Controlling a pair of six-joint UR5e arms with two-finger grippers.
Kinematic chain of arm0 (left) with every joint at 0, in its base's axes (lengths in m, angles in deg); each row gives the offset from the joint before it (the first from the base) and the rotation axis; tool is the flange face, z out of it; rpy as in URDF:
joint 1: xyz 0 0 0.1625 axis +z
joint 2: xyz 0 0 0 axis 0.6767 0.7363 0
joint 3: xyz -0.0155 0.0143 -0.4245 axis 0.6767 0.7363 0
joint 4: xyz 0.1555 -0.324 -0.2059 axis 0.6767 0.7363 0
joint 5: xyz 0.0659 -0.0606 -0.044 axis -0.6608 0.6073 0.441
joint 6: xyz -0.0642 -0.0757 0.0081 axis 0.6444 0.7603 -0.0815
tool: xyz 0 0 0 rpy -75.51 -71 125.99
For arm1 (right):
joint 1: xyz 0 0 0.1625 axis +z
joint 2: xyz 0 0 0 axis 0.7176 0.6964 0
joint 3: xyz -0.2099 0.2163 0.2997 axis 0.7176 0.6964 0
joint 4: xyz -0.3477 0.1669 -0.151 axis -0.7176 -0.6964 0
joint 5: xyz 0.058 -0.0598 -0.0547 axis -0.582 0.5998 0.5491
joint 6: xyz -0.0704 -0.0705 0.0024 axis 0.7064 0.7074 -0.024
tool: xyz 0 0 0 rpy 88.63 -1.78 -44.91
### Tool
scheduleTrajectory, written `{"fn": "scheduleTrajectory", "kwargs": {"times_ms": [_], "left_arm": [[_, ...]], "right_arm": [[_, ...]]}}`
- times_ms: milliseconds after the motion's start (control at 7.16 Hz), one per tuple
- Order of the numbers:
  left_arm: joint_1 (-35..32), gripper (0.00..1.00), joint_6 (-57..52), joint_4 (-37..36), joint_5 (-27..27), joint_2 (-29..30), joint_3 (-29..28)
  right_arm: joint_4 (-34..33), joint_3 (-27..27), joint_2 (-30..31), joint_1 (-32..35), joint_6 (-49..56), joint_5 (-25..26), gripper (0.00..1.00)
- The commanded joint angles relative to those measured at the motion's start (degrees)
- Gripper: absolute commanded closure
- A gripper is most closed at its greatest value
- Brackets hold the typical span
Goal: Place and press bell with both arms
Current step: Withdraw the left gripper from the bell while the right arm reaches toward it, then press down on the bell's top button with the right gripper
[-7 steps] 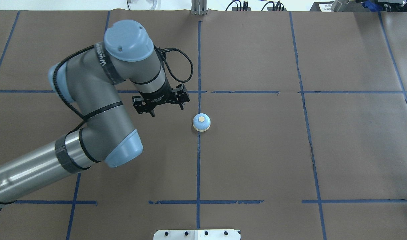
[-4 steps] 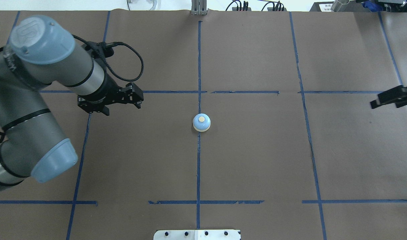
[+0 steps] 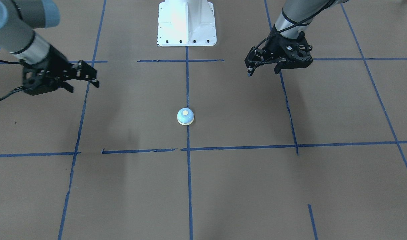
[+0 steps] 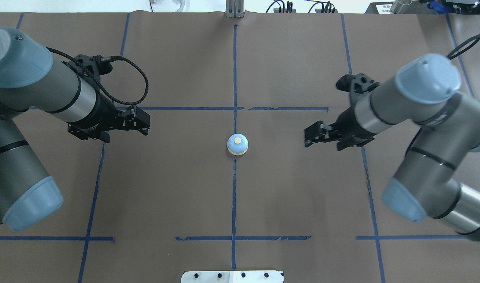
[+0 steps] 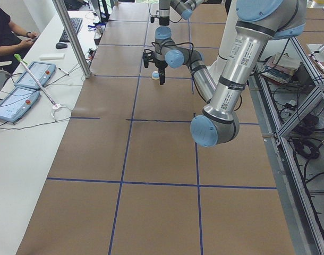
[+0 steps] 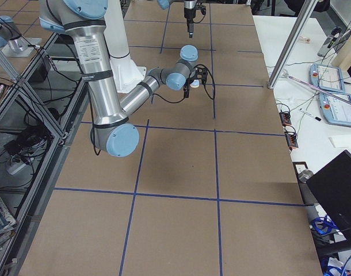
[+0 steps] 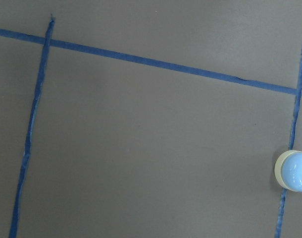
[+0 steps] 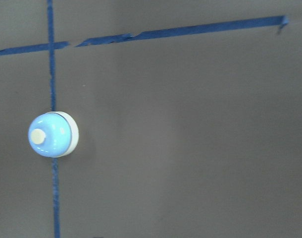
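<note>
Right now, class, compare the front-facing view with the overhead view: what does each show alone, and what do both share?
Front-facing only: the upright body of the white pedestal. Overhead only: the right arm's silver forearm tube and black cables at the far edge. Both: the bell sitting on a blue tape line, between the left end effector and the right end effector, with neither touching it.
</note>
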Motion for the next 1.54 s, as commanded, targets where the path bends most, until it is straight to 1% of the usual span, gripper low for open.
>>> {"fn": "scheduleTrajectory", "kwargs": {"times_ms": [0, 140, 279, 419, 559, 699, 978, 1397], "left_arm": [[0.1, 0.0, 0.0, 0.0, -0.2, -0.3, 0.6], [0.2, 0.0, -0.4, 0.3, -0.1, -2.7, 1.0], [0.3, 0.0, -0.8, -0.2, 0.0, -3.2, 3.5], [0.5, 0.0, -0.8, -0.1, 0.0, -5.4, 5.0], [0.4, 0.0, -0.9, -0.1, -0.3, -5.6, 4.9], [0.4, 0.0, -1.6, 0.0, -0.4, -7.0, 4.9], [0.4, 0.0, -3.0, -0.1, -0.4, -7.1, 4.9], [0.5, 0.0, -3.0, -0.1, -0.4, -7.1, 5.0]], "right_arm": [[-5.8, 8.3, -13.8, -8.7, -7.7, 10.2, 0.02], [-5.6, 13.9, -17.6, -8.8, -9.2, 10.9, 0.16], [-5.4, 19.8, -22.1, -8.7, -10.0, 10.9, 0.55], [-5.5, 20.8, -22.8, -8.6, -9.8, 11.0, 0.98], [-5.7, 21.7, -22.9, -8.7, -9.1, 12.6, 1.0], [-5.8, 23.7, -24.1, -8.6, -8.8, 13.1, 1.0], [-7.3, 28.4, -28.6, -8.5, -8.6, 13.9, 1.0], [-8.5, 28.8, -29.2, -7.7, -8.6, 14.0, 1.0]]}}
